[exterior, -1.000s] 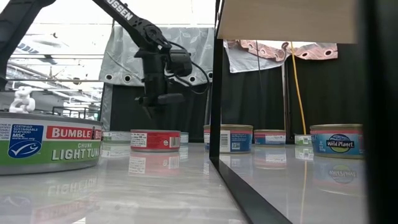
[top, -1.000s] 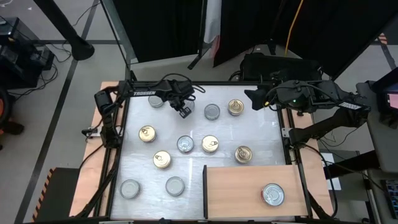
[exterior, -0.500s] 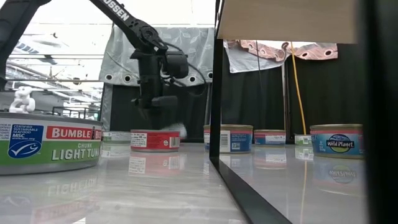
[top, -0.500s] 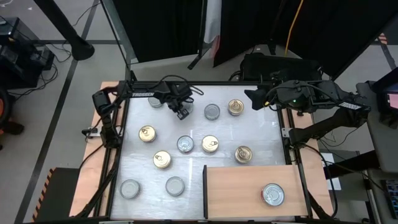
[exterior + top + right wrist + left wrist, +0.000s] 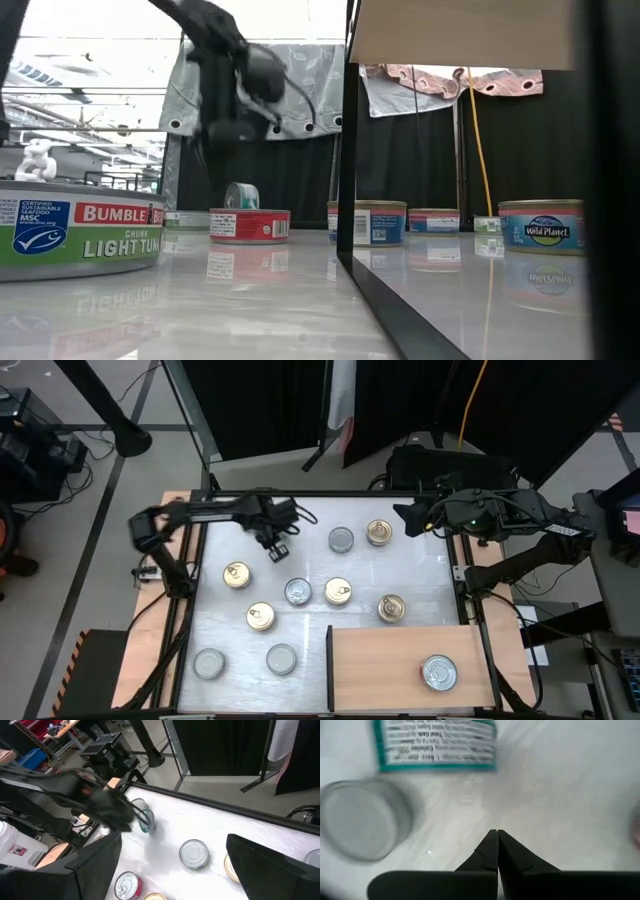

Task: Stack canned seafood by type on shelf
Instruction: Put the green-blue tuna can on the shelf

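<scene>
My left gripper (image 5: 277, 548) (image 5: 496, 832) hangs shut above the far left of the white table, pointing down, with nothing between its fingers. Just beyond it a teal-labelled can (image 5: 240, 195) (image 5: 436, 745) (image 5: 146, 821) stands on its edge, and a silver-topped can (image 5: 365, 820) lies flat beside it. Several more cans sit flat on the table, gold-topped (image 5: 237, 574) (image 5: 338, 591) and silver-topped (image 5: 341, 539) (image 5: 297, 592). One silver can (image 5: 438, 672) rests on the wooden shelf (image 5: 390, 655) at the near right. My right gripper (image 5: 408, 518) (image 5: 174, 839) waits open, high above the far right.
A black frame (image 5: 330, 493) borders the table. Two silver cans (image 5: 209, 663) (image 5: 281, 658) sit near the front left. In the low view a large tuna can (image 5: 80, 230) and a red can (image 5: 250, 225) stand close in. Bare table lies between the far cans and the left gripper.
My left gripper has risen and gone toward the table's left edge, staying shut. The teal-labelled can beside it has tipped up from the table and now stands on its edge.
</scene>
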Controlling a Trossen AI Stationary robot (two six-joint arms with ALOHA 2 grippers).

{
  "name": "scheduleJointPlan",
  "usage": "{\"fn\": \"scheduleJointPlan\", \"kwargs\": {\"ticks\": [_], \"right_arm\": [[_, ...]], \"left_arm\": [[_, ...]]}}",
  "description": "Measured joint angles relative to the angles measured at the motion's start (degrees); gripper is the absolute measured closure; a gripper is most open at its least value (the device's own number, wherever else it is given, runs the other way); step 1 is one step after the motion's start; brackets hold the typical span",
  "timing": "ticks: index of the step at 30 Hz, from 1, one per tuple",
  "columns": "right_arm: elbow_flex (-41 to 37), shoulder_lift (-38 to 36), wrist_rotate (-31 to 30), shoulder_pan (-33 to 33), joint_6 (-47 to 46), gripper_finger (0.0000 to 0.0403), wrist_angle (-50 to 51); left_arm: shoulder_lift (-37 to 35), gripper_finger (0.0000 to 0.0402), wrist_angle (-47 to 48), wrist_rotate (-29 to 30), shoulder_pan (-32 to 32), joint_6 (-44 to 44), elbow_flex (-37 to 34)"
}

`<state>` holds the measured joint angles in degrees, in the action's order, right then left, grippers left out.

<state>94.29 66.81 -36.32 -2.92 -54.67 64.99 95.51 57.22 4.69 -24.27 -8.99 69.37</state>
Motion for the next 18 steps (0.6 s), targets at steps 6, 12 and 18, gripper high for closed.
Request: {"fn": "scheduleJointPlan", "kwargs": {"ticks": [6, 12, 18], "right_arm": [[0.0, 0.0, 0.3, 1.6, 1.7, 0.0051, 0.0], [0.0, 0.0, 2.7, 4.1, 3.8, 0.0051, -0.1], [0.0, 0.0, 7.9, 4.5, 3.7, 0.0051, -0.5]], "left_arm": [[-10.6, 0.0364, 0.4, 0.0, -3.6, 15.3, 5.2], [-11.9, 0.0248, -3.5, -4.7, -7.6, 45.2, 6.2], [-8.7, 0.0135, -6.3, -5.1, -9.3, 63.0, 6.2]]}}
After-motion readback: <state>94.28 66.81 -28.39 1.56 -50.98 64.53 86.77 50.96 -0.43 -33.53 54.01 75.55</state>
